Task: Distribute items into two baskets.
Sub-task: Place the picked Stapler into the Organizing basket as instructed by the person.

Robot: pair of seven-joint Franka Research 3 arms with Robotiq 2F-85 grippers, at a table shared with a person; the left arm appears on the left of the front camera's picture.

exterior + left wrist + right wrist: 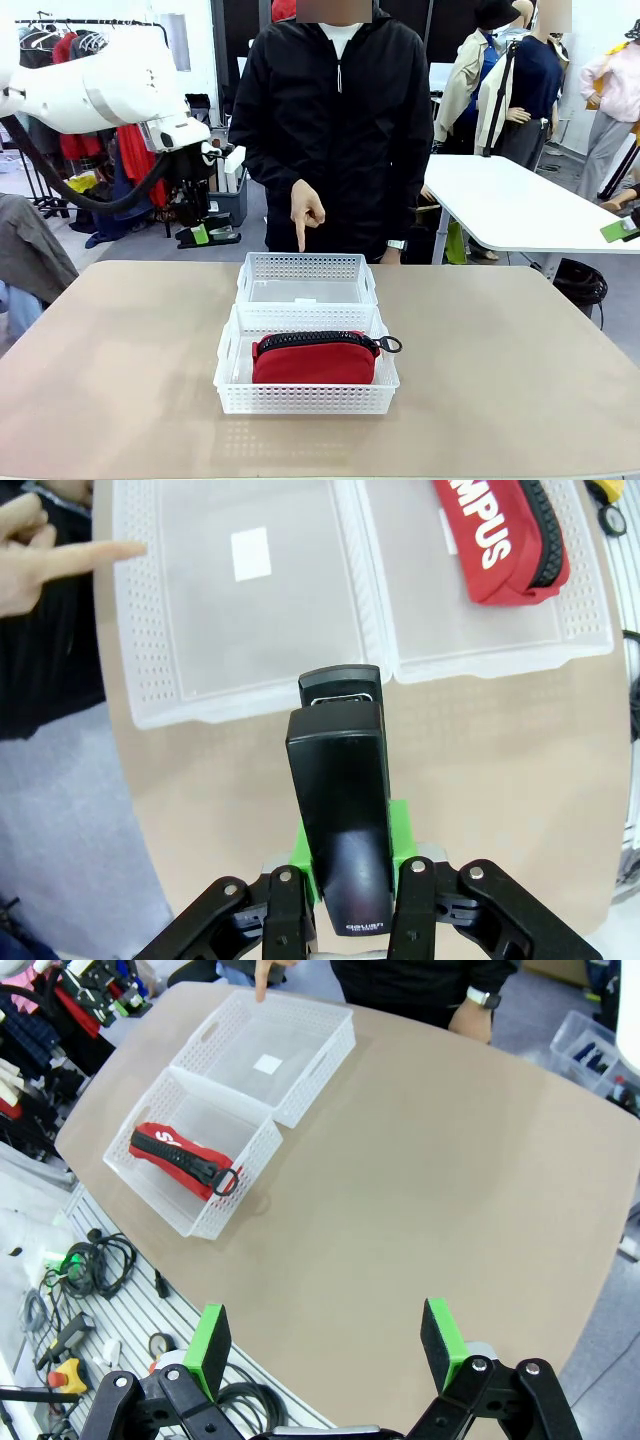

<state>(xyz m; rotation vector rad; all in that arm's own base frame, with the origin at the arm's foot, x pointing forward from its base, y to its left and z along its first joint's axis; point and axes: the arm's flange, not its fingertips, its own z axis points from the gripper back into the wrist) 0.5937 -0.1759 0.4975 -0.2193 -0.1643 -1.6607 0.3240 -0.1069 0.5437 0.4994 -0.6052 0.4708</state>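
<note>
Two white perforated baskets stand end to end at the table's middle. The far basket (pixel 305 268) (pixel 150 650) (pixel 325 1045) is empty apart from a small white label. The near basket (pixel 305 398) (pixel 500 645) (pixel 215 1215) holds the red pouch (pixel 312 362) (pixel 495 540) (pixel 170 1158), zipper up with its ring pull to the right. My left gripper (pixel 205 233) (pixel 350 850) hangs high, left of the person, shut on the black stapler (pixel 338 780). My right gripper (pixel 325 1345) is open and holds nothing, high above the table. The person's finger (pixel 300 235) (pixel 95 552) points down at the far basket.
The person stands at the table's far edge, right behind the baskets. Bare tabletop (pixel 500 380) lies on both sides of the baskets. Cables and tools (pixel 90 1260) lie below the table's near edge. A white table (pixel 520 200) stands at the back right.
</note>
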